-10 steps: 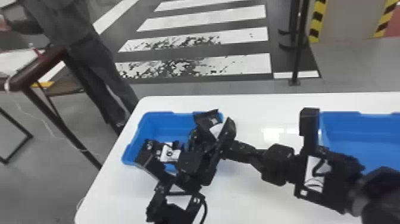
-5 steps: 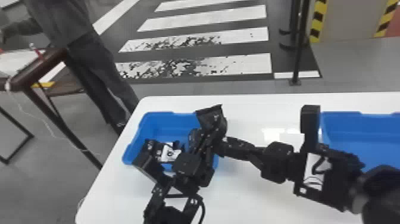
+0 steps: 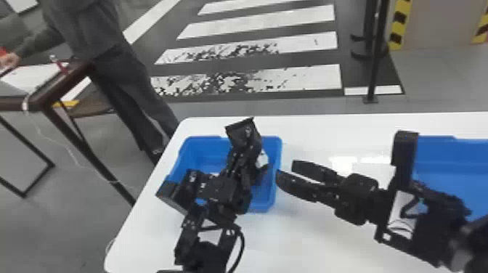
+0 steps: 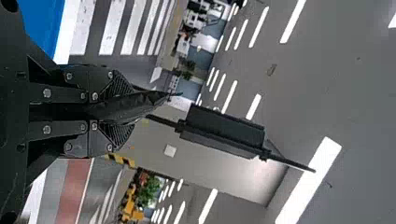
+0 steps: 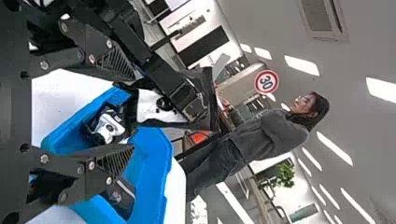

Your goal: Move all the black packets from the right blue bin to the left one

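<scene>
Lab-like indoor hall, painted crosswalk point(image 3: 261, 23), round road sign point(image 5: 266, 82)

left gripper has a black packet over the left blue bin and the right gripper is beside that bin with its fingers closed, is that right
Not quite: the right gripper has its fingers open, spread well apart in the right wrist view. It is beside the left blue bin, and the left gripper has a black packet over that bin.
</scene>
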`<state>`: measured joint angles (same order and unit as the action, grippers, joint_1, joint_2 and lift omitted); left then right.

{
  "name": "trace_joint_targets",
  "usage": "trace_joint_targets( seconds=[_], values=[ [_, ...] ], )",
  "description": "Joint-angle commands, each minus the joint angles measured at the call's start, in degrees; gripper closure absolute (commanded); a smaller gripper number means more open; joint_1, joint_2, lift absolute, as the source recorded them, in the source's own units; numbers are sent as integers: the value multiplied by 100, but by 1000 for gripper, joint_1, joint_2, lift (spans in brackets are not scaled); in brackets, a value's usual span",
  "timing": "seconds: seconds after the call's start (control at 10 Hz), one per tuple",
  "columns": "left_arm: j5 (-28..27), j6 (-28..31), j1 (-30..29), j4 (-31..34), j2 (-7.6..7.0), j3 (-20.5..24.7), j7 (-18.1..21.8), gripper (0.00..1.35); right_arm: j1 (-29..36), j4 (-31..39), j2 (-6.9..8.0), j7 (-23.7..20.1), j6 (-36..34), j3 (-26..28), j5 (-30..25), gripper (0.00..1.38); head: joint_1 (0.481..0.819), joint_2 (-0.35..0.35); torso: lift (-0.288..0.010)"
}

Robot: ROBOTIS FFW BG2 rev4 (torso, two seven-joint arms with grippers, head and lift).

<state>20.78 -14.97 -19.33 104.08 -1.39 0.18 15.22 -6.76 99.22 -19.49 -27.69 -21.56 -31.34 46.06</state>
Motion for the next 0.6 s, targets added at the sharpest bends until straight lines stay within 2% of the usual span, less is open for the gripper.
trace_joint_targets(
  seconds=[0.0, 0.1, 0.2, 0.3, 0.4, 0.5],
  values=[
    [-547, -261, 415, -571, -28, 221, -212, 1217, 127, -1, 24, 0, 19, 255, 45, -1, 695, 327, -140],
    [-947, -416, 752, -1148, -54, 336, -397, 1217, 198, 41, 33, 0, 19, 426, 22, 78, 695, 330, -140],
    [-1495, -613, 991, -1612, -72, 484, -678, 1217, 254, 69, 50, 0, 33, 564, 10, 99, 695, 331, -140],
    [-2432, -697, 1062, -1753, -28, 816, -1012, 1217, 282, 83, 50, -9, 33, 678, -1, 98, 695, 332, -140],
    [-2318, -585, 1019, -1865, -10, 838, -1161, 1030, 324, 98, 50, -44, 131, 803, -70, 94, 695, 342, -140],
    [-1872, -571, 907, -1879, 16, 758, -1188, 387, 367, 126, 50, -61, 300, 929, -184, 82, 695, 349, -140]
  ],
)
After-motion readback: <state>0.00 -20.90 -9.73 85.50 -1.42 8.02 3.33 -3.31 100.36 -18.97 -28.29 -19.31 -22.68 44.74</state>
